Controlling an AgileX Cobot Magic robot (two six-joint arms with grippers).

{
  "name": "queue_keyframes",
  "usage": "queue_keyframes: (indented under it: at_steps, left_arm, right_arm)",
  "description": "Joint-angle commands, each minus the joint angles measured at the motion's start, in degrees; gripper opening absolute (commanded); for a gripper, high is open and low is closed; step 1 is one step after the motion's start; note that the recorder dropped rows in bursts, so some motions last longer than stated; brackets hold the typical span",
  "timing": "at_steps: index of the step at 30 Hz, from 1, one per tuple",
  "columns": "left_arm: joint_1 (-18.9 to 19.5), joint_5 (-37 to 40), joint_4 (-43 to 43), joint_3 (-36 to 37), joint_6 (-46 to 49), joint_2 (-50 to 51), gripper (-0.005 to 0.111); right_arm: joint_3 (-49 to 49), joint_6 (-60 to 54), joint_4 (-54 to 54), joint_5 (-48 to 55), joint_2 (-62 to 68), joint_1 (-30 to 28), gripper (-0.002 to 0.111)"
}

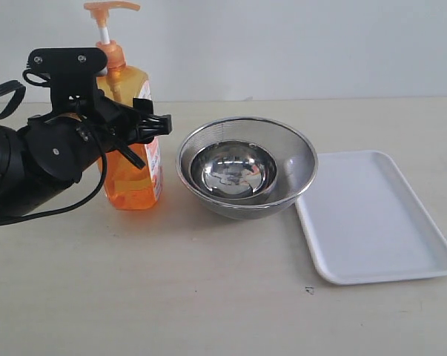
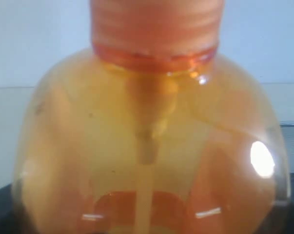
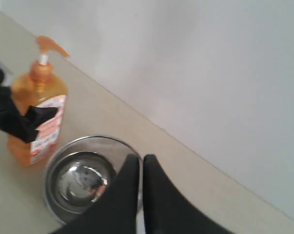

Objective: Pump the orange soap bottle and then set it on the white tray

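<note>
Left gripper braces orange soap bottle upright.
Jaws clamp its body; right gripper closed, empty, likely meant to press pump.

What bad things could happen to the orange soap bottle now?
1. The steel bowl sits between the orange soap bottle and the white tray, so carrying the bottle across low could bump the bowl.
2. The bottle is tall and smooth, and the left gripper seems to clasp it around the body. It might slip or tip when lifted, or when the pump head gets pushed.
</note>
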Motion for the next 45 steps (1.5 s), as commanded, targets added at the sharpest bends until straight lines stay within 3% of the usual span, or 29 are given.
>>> queue_keyframes:
  at_steps: [1,4,13,24,31,37,45]
  left_arm:
    - [-0.1,-3.44,0.82,-0.27,0.72,-1.31,0.005]
    - [-0.1,-3.32,0.82,-0.27,0.84,-1.31,0.005]
    - [-0.1,-1.77,0.82,-0.27,0.84,-1.31,0.005]
    - [-0.1,-1.07,0.82,-0.27,0.84,-2.56,0.005]
    - [-0.1,-1.07,0.82,-0.27,1.99,-2.72,0.005]
    - [-0.1,-1.07,0.82,-0.27,1.99,-2.72,0.005]
    - [-0.1,-1.07,0.82,-0.27,2.42,-2.72,0.005]
  right_arm:
    - [11.08,25.19,-25.09,-3.89,-5.94,-0.04,0.0]
    - [15.66,36.8,-36.76,-1.46,-8.78,-0.04,0.0]
    - [16.95,33.12,-35.78,1.39,-11.86,-0.04,0.0]
    - [20.98,-0.69,2.49,-14.1,-11.31,-0.04,0.0]
    - [21.68,-14.79,12.78,-13.45,-10.73,-0.04,0.0]
    - [21.68,-34.15,30.4,-10.91,-10.73,-0.04,0.0]
    - [21.68,-51.75,49.59,-10.89,-10.73,-0.04,0.0]
